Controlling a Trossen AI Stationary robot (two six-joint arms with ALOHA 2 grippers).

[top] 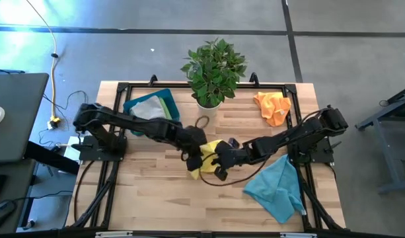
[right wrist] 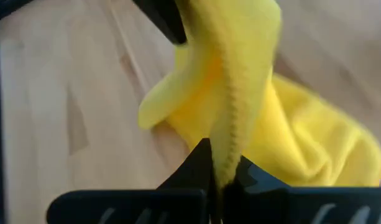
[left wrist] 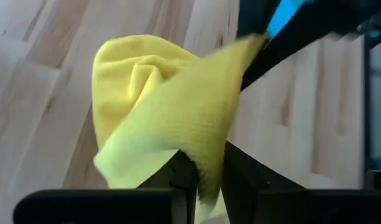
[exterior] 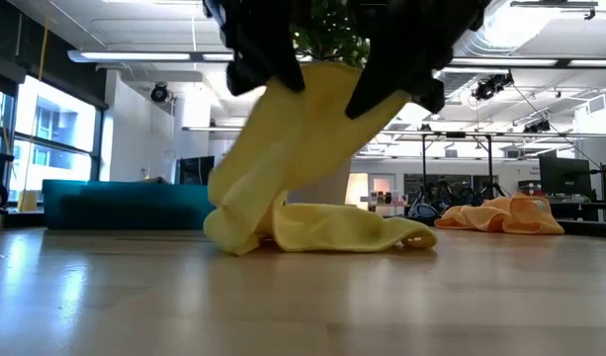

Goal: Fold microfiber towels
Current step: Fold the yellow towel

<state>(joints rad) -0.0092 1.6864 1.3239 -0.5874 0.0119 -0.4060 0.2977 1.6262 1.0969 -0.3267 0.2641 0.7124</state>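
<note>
Grippers, left [top: 194, 158] and right [top: 219, 165], each pinch your yellow towel [top: 209, 155] mid-table, lifting an edge clear so it hangs ready to fold.

No text, label, brand, number or sign could be read on anything in any view.

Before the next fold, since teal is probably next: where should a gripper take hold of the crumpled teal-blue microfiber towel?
Probably at the pointed corner toward the table's centre, on the teal-blue microfiber towel, coming from above. The high view shows it spread loosely near the right arm's base, with that corner sticking out thin and free, while its middle is bunched into folds.
</note>
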